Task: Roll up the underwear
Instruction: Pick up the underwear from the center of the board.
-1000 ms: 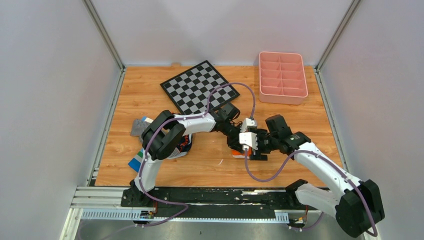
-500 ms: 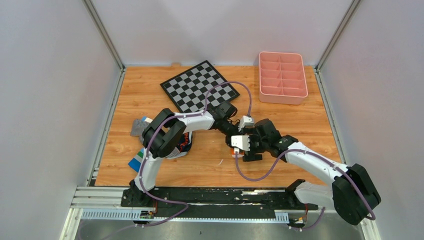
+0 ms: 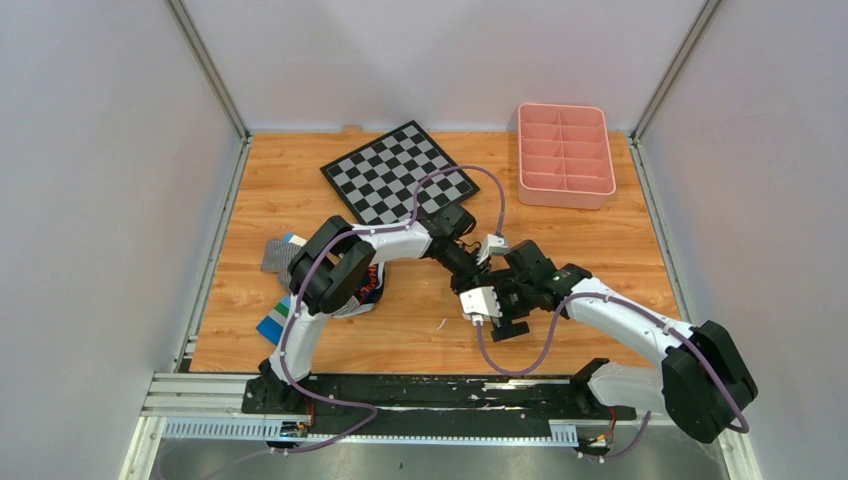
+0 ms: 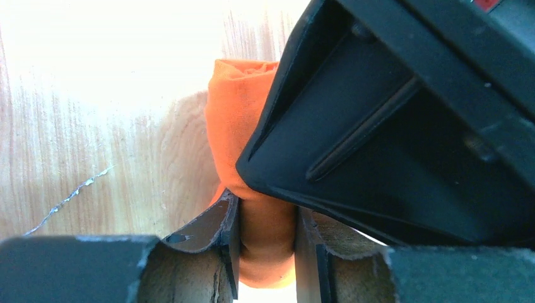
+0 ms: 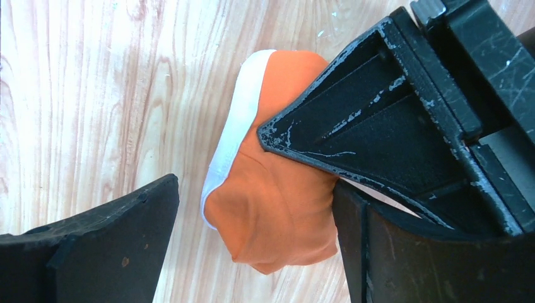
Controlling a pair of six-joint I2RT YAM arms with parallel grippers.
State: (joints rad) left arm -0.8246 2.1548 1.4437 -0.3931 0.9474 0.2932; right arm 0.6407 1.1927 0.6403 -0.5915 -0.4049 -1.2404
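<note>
Top external: right tool [image 3: 497, 318] now nearer.

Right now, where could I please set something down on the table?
Free: between the pink divided tray and right arm; the far-left corner beside the chessboard. Crowded: centre, left gripper and right gripper at the orange underwear; garments at left.

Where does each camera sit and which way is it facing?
Top external: above and behind the robot, looking down on the table; left arm and right arm show.
Left wrist: looks along the left gripper, shut on the underwear.
Right wrist: looks down through the open right gripper at the table.
Shared: both wrist views show the underwear.
</note>
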